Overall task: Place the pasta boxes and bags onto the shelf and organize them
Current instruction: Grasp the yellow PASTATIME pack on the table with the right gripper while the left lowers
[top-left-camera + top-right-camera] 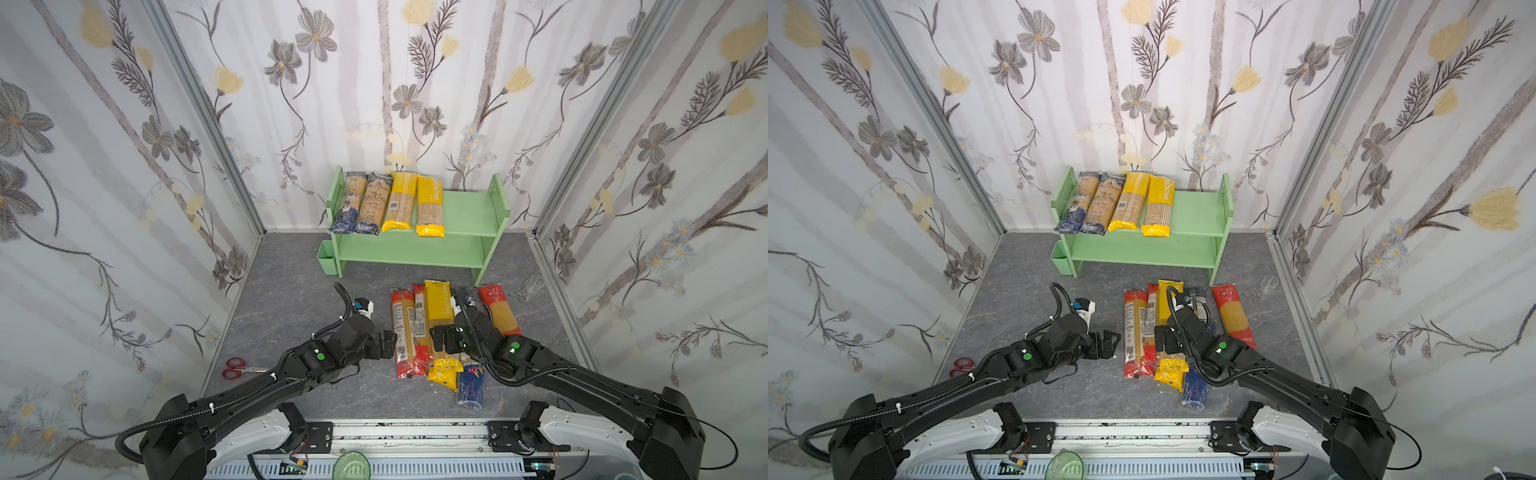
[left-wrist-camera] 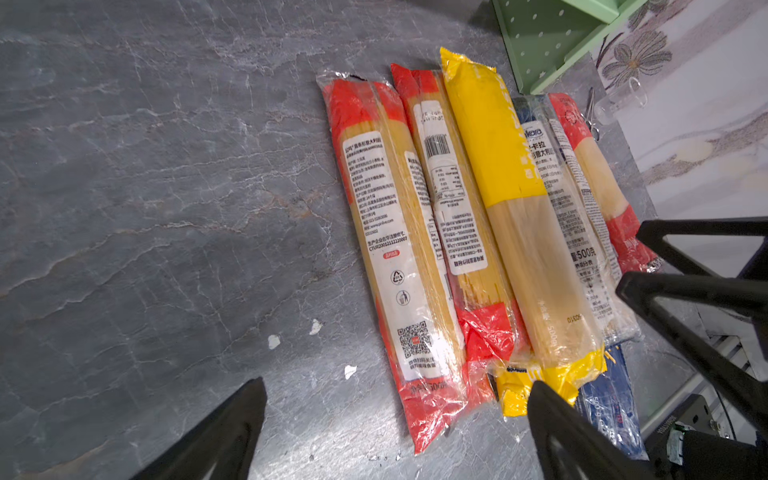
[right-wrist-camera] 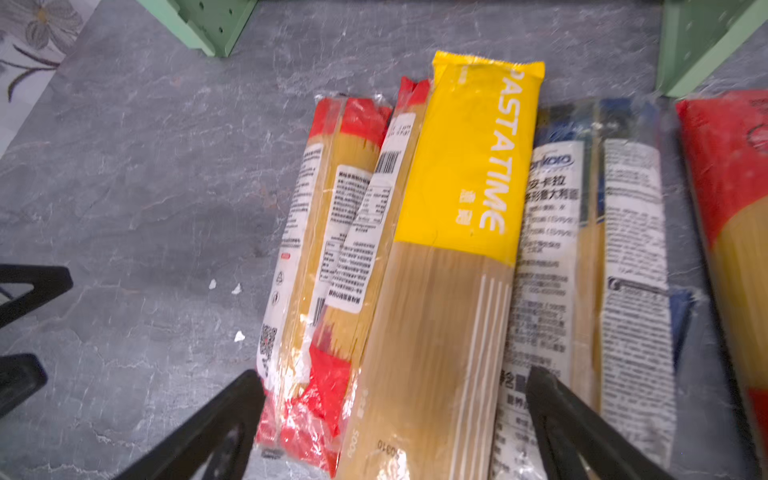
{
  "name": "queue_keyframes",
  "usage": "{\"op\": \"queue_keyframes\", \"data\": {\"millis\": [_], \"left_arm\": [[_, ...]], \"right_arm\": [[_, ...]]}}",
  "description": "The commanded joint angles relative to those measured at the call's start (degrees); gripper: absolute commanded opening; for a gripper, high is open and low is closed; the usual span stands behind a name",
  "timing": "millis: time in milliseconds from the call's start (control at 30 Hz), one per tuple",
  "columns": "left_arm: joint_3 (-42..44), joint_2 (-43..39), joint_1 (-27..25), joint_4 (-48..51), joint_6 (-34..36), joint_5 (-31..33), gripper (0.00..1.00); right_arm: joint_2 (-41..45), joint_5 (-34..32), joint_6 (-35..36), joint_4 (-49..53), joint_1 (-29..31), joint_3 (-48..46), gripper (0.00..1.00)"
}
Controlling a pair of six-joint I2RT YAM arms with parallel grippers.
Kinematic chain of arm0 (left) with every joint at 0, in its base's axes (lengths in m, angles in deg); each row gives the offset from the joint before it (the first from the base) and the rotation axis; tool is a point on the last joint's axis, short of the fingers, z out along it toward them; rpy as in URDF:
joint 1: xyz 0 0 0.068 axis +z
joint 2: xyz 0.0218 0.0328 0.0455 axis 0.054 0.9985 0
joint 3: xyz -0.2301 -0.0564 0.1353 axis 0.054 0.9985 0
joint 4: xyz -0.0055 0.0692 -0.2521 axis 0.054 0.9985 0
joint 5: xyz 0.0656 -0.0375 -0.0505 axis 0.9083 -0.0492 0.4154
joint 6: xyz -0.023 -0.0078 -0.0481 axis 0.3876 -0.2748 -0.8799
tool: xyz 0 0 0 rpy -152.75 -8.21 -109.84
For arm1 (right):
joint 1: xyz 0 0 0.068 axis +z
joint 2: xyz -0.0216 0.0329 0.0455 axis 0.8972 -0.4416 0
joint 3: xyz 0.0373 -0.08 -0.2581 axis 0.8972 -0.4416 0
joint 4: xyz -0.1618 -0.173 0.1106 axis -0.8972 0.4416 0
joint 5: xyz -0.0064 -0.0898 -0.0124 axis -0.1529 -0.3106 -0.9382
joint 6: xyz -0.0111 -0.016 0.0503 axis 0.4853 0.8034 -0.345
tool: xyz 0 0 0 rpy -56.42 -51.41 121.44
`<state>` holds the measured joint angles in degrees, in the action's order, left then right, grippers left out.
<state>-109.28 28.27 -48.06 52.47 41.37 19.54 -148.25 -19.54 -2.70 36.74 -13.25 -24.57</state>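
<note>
**1. Location.** The shelf (image 1: 467, 210) stands against the back wall. Four spaghetti packs (image 1: 392, 203) lie side by side on the left part of its upper board: two with dark-blue ends, two with yellow ends. The rest of that board and the lower board are bare. The remaining packs lie in a loose, overlapping row on the grey floor (image 1: 291, 299), just in front of the shelf's right half.

**2. Grippers.** The left gripper (image 1: 388, 341) is spread wide and holds nothing. It sits beside the row, in front of the shelf's middle. The right gripper (image 3: 392, 372) is also spread wide, above the row. In the right wrist view, the PASTA TIME pack (image 3: 465, 166) and the two red-ended packs (image 3: 316, 232) beside it show between its jaws. Contact cannot be confirmed, and no pack is lifted.

**3. Handling (assessment).**
- **Stiffness:** Expect each pack to be stiff along its length but brittle, so avoid bending loads.
- **Surface:** The film looks glossy and is probably slippery, and the crimped ends are slack.
- **Grip point:** Grip across the narrow width near mid-length for balance, never by an end flap.
- **Order:** The PASTA TIME pack overlaps its neighbours, so take it first.
</note>
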Motion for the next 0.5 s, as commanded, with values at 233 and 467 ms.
{"op": "queue_keyframes", "data": {"millis": [233,467], "left_arm": [[4.2,-1.0,-4.0,-4.3,-5.5,3.5,1.0],[5.0,-2.1,-4.5,-4.6,-5.7,3.6,1.0]], "right_arm": [[-1.9,0.6,-7.9,-6.5,5.2,-7.0,0.99],[-6.4,0.2,-9.2,-7.8,6.4,-7.5,0.99]]}}
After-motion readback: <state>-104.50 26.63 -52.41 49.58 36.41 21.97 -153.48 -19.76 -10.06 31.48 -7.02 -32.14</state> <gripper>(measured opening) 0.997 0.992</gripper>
